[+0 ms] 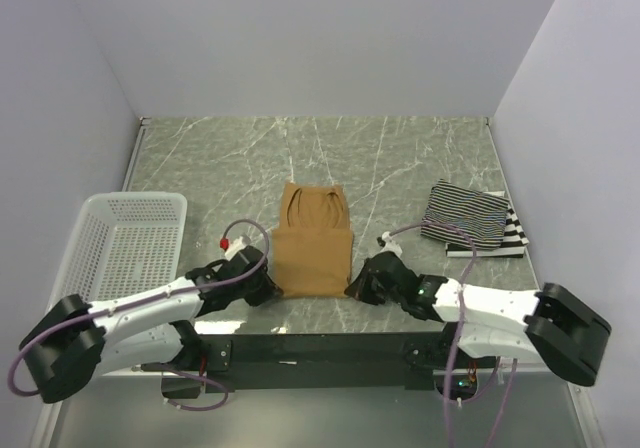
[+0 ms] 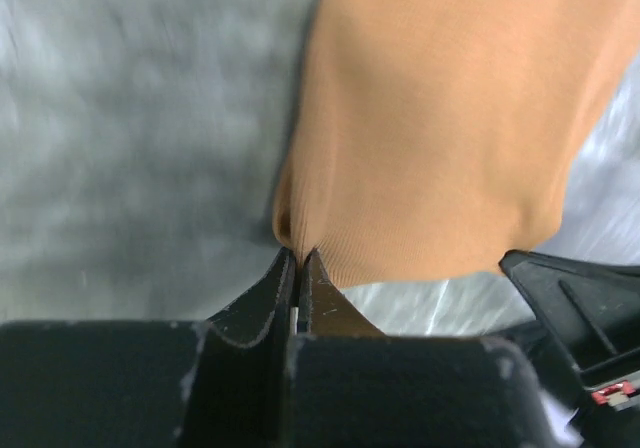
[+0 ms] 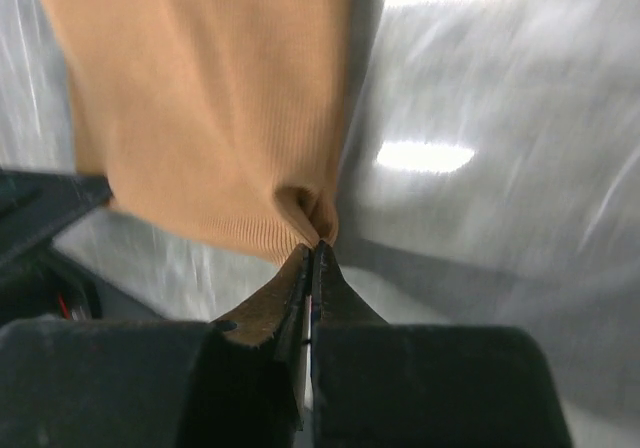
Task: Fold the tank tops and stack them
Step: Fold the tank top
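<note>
My left gripper pinched shut on near-left hem corner of tan tank top. My right gripper pinched shut on near-right corner. Top lies flat, centre. Striped tank tops piled right. Basket left.

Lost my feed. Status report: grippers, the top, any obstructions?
Left gripper shut on tan top, near-left hem corner. Right gripper shut on near-right corner. Striped tops piled at right, basket at left, both clear of it.
</note>
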Robot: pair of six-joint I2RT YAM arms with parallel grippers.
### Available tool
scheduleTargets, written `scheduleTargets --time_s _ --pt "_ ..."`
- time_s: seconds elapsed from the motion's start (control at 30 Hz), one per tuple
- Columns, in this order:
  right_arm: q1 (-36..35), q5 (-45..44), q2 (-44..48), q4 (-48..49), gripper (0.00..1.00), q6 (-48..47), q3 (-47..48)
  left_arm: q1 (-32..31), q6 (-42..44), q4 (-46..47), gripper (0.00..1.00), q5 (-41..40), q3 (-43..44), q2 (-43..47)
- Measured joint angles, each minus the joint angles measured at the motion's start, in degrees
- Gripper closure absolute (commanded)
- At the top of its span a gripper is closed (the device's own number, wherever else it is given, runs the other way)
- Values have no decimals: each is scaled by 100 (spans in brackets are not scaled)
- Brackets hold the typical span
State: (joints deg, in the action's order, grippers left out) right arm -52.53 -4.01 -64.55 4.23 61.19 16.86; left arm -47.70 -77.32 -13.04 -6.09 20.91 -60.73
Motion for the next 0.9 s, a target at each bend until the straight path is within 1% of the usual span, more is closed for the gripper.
scheduleTargets --time_s 0.17,0.27,0.4,0.47,0.5,0.6,0.73,0.83,0.9 --pt "-914 -269 1064 -1104 100 52 79 -772 -199 -800 99 -173 149 634" --pt "-1325 -413 1432 -1657 100 116 304 -1104 -361 -1316 99 -326 367 901" --pt "-1460 -568 1611 -2312 100 127 769 -1272 -444 -1805 99 -518 758 1239" --pt "-1445 -706 1600 -2625 100 63 1099 -1255 -409 -2024 98 -699 1130 1276" --pt "-1410 -752 1587 -2736 100 22 1283 -1222 -352 -2092 99 -756 1311 1255" --pt "-1029 -702 1456 -2892 100 -254 1799 -835 -74 -2055 99 -787 1862 1082" --pt "-87 -457 1117 -2828 100 -739 2221 87 455 -1709 99 -551 2282 581" --pt "684 -96 603 -2743 100 -1172 2562 844 824 -1397 99 -149 2579 -44" --pt "1233 216 48 -2669 100 -1464 2920 1259 1032 -1130 99 142 2815 -531"
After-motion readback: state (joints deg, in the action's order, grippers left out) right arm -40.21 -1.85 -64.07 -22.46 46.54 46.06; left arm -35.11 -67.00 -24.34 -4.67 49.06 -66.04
